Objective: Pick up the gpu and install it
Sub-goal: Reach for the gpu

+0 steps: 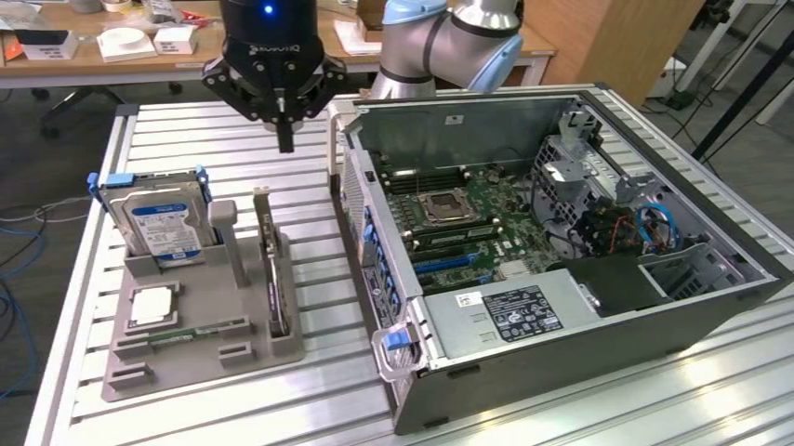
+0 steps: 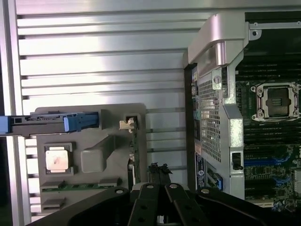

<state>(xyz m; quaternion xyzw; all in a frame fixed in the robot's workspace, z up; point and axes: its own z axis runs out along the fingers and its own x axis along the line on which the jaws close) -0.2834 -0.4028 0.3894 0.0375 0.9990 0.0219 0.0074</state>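
The gpu (image 1: 271,279) stands on its long edge in a slot of the grey holder (image 1: 199,358), a thin dark card with its silver bracket at the far end. From the wrist it appears edge-on as a narrow dark strip, the gpu (image 2: 133,150). My gripper (image 1: 285,139) hangs above the slatted table just to the right of the holder, clear of the card. Its black fingers meet in one narrow tip with nothing between them. The gripper (image 2: 160,175) points down close beside the card's line.
The holder also carries a silver hard drive (image 1: 162,223) with a blue label, a processor chip (image 1: 152,305) and a green memory stick (image 1: 186,333). The open computer case (image 1: 694,307) lies at the exterior view's right, motherboard (image 1: 459,223) exposed. A desk with boxes stands behind.
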